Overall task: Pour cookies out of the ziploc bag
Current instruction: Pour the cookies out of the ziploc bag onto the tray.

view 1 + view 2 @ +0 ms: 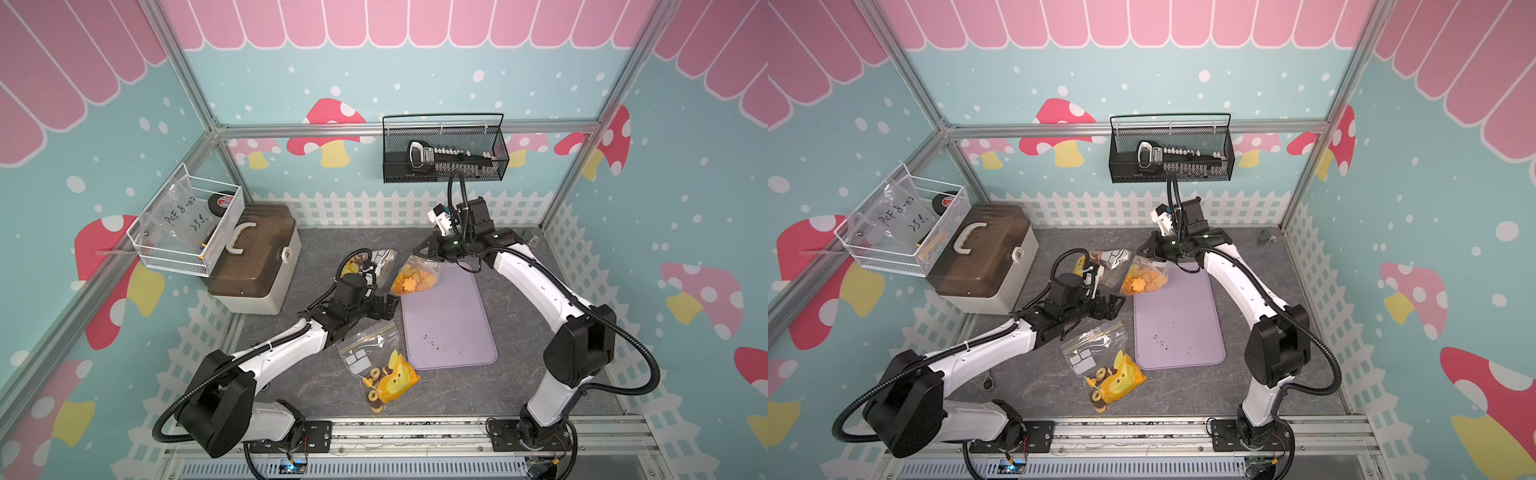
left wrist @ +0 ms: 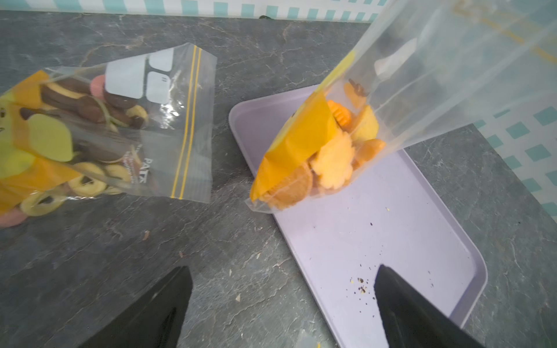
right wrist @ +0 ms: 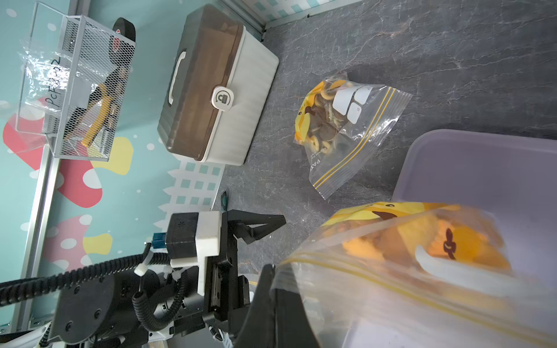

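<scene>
Three clear zip bags of cookies were in view, and one zip bag (image 1: pixel 415 276) hung from the right hand (image 1: pixel 422 250), which was clenched on its zip end. It dangled slantwise over the far corner of the purple tray (image 1: pixel 451 328), on the side toward the left arm. Its orange cookies (image 2: pixel 331 162) (round ones and a flower-edged one) were heaped in the lowest corner; whether that corner touched the tray could not be told. The tray carried a scatter of dark crumbs (image 1: pixel 428 337).

The left hand (image 1: pixel 384 308) sat low just beside the tray's edge, near the hanging bag, its fingers (image 2: pixel 168 304) spread wide and grasping nothing. In the left wrist view one finger stood over the grey tabletop (image 2: pixel 241 241) and the other over the tray.

Beyond the left hand a second bag (image 1: pixel 380 257) lay on the tabletop, holding brown, yellow and pink rings. The third bag (image 1: pixel 382 374) lay toward the front, just beside the tray's near corner.

By the left wall stood a box with a brown lid (image 1: pixel 253 257), with a white wire basket (image 1: pixel 187 224) mounted beside it, and a black mesh basket (image 1: pixel 444 149) hung on the back wall
</scene>
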`<action>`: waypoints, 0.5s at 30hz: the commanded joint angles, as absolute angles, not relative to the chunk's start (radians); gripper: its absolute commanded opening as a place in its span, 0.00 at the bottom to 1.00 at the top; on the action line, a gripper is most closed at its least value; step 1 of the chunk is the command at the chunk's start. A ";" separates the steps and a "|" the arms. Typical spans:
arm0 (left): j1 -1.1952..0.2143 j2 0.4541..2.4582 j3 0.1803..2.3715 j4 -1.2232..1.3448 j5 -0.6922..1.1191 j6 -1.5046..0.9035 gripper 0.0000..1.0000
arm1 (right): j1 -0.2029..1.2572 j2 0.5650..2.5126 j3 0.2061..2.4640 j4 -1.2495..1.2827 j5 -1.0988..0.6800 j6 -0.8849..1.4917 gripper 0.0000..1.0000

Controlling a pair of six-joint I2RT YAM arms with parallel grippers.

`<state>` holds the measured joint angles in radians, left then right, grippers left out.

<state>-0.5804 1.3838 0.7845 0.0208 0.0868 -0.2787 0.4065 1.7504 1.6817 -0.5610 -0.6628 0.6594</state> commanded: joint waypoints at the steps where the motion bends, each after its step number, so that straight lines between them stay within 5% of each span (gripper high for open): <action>1: -0.609 1.402 0.784 0.123 0.056 -0.258 0.99 | 0.403 1.726 1.718 -0.551 -0.686 0.659 0.01; 15: -0.604 1.549 0.899 0.223 0.113 -0.125 0.97 | 0.390 1.704 1.702 -0.568 -0.717 0.650 0.01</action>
<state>-0.6064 1.5242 0.8585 0.1860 0.0765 -0.1631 0.3977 1.7504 1.6817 -0.5865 -0.6815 0.6594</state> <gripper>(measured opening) 0.978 0.054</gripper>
